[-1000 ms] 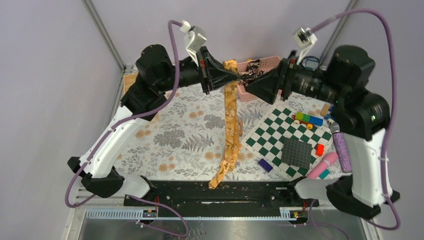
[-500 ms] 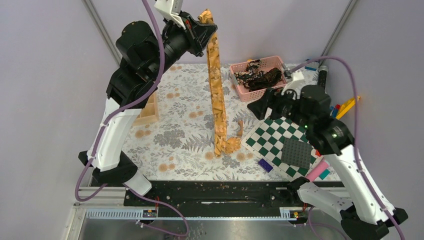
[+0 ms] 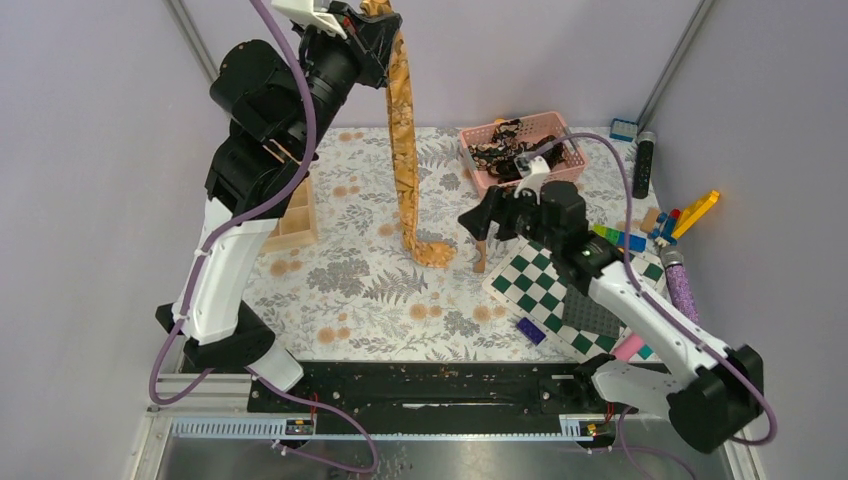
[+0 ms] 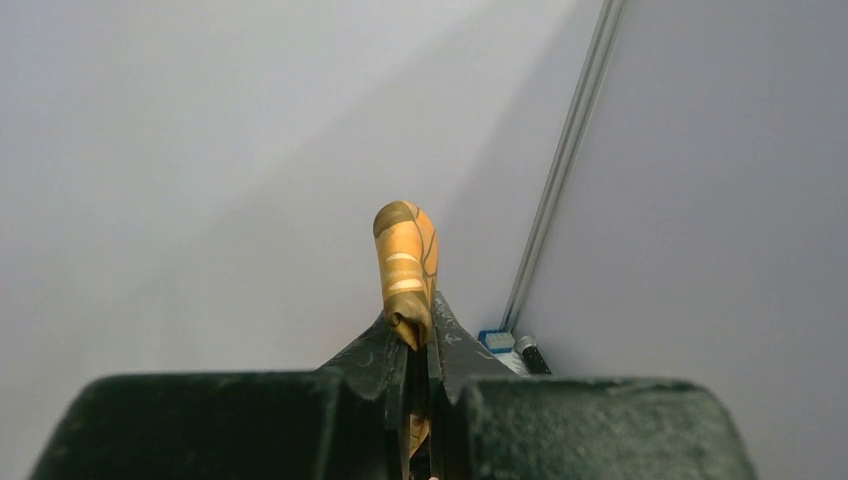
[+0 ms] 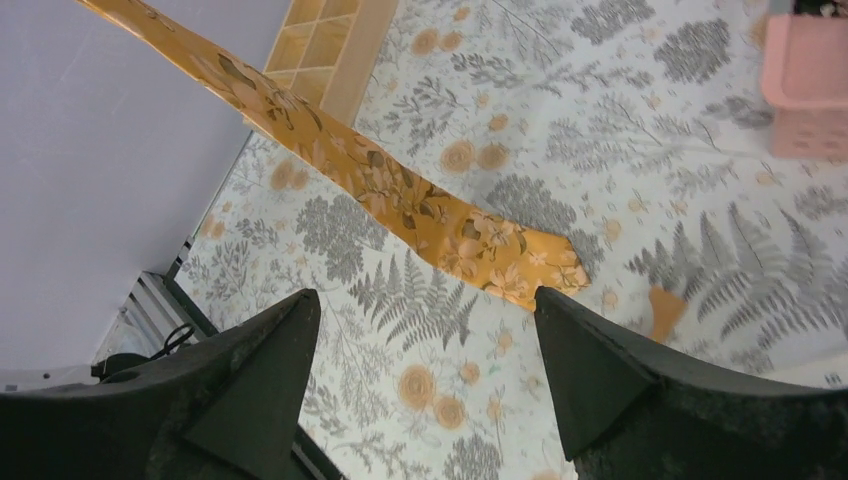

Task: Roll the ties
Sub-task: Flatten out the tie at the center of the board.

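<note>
Floral tablecloth [image 3: 360, 290], grey walls.
Golden tie [image 3: 403, 150]: hangs left of the pink basket [image 3: 472, 160], top end pinched in the raised left gripper [image 4: 421, 340], lower end heaped on the cloth.
Right gripper [image 5: 425, 298]: spread above that end.
Dark ties [image 3: 505, 155]: inside the basket.
Step, as judged: straightening before rolling. Next move: catch the lower end.

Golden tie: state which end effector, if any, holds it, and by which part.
The left end effector pinches the tie at its raised top, a fold poking out; the right end effector is open, empty.
</note>
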